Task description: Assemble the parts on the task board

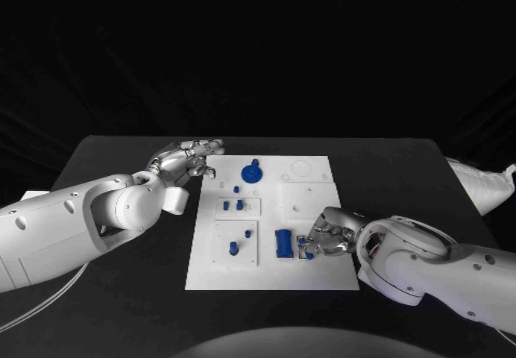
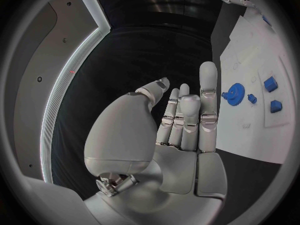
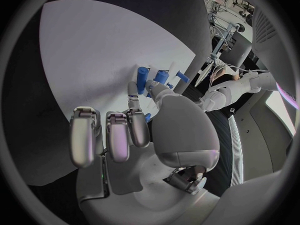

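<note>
So the white task board (image 1: 306, 272) sits mid-table (image 1: 107, 156), with blue parts on it. The right hand (image 1: 328, 235) is down on the board's near right area, fingers on a small blue part (image 1: 306, 255) just beside the long blue block (image 1: 282, 243); can't tell if it's actually gripping it. The left hand (image 1: 185, 159) hovers at the board's far left corner, fingers loosely apart, holding nothing, near the blue gear (image 1: 252, 173).

The right hand (image 1: 328, 237) covers part of the blue parts (image 1: 284, 244) beneath it; whether it grips one, I can't tell.
</note>
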You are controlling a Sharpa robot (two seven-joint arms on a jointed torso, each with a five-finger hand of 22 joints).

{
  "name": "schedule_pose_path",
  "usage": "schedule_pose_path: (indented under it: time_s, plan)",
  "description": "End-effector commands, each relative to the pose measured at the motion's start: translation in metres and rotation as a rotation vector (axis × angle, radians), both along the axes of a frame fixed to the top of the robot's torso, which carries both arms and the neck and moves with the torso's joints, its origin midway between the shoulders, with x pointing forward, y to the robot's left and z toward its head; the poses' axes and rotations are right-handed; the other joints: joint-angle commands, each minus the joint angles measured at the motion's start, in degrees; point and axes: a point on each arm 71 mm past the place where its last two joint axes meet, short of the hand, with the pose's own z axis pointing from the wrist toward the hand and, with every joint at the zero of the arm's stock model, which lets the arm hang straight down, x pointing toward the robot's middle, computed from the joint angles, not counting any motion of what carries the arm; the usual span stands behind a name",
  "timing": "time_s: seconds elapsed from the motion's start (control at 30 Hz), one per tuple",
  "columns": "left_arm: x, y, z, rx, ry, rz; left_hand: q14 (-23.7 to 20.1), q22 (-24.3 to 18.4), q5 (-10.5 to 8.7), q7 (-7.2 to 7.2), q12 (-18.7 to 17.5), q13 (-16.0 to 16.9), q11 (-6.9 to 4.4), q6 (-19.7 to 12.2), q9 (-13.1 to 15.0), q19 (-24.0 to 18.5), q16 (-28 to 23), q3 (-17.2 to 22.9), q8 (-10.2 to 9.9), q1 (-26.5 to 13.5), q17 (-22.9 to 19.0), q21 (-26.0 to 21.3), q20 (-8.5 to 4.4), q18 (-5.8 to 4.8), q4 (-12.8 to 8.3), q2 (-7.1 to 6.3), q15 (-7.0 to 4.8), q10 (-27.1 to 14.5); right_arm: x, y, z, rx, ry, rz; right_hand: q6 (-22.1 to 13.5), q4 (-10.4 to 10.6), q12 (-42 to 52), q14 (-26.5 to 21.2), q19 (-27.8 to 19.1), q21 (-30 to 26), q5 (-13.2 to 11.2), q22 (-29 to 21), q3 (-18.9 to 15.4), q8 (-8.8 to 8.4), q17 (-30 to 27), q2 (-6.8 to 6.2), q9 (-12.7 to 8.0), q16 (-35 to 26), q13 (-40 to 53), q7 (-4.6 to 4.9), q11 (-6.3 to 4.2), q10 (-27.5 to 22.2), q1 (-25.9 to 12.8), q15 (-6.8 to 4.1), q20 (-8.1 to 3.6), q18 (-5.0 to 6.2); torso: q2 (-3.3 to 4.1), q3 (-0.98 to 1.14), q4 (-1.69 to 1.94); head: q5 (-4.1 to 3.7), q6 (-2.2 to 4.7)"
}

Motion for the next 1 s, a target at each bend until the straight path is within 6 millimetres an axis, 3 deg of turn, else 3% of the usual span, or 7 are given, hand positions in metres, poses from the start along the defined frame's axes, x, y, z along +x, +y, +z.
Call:
schedule_pose_path:
  time_s: [0.03, 0.77, 1.0]
  plan:
    - [-0.0008, -0.0026, 0.0012, -0.010, -0.007, -0.020, -0.4, -0.1, 0.28, -0.06, 0.1, 0.1, 0.04, -0.5, 0.0, -0.3, 0.1, -0.4, 0.2, 0.1, -0.1, -0.3, -0.01, 1.01, -0.1, 0.48, -0.17, -0.3, -0.0007, 0.0007, -0.0015, -0.037, -0.003, 0.028, 1.2, 0.1, -0.3, 5.0, 1.9, 0.1, 0.2, 3.3, -0.5, 0.24, 10.1, 0.55, 0.3, 0.2, 9.4, -0.93, -0.87, 3.2, -0.2, -0.50, -0.44, -0.67, 0.00, -0.01, 0.00, 0.02, -0.07]
    - [-0.0013, -0.0027, 0.0013, -0.010, -0.005, -0.022, -0.4, -0.1, 0.26, -0.05, 0.1, 0.1, 0.06, -0.5, 0.0, -0.4, 0.1, -0.4, 0.2, 0.0, -0.1, -0.3, 0.00, 1.01, -0.1, 0.47, -0.16, -0.4, 0.0001, 0.0044, -0.0024, -0.057, -0.010, 0.054, 2.3, 2.7, 0.9, 5.1, 2.0, 0.3, -1.4, 3.6, -3.3, 2.67, 10.4, 2.15, 3.9, 0.3, 10.2, -1.93, -1.71, 3.8, -2.7, -1.22, -1.09, -0.74, 0.01, -0.03, 0.02, 0.01, 0.00]
    - [-0.0015, -0.0029, 0.0013, -0.008, -0.005, -0.025, -0.5, -0.1, 0.26, -0.06, 0.2, 0.1, 0.07, -0.5, 0.0, -0.4, 0.1, -0.4, 0.2, 0.0, -0.2, -0.3, 0.00, 1.01, -0.1, 0.47, -0.15, -0.5, 0.0004, 0.0048, -0.0018, -0.060, -0.021, 0.057, 1.9, 3.9, 0.9, 5.1, 2.0, 0.3, -4.8, 3.6, -4.6, 3.31, 10.5, 2.47, 5.2, 0.3, 10.3, -2.00, -1.78, 3.8, -3.4, -1.30, -1.20, -0.75, -0.02, 0.01, -0.02, -0.05, 0.03]
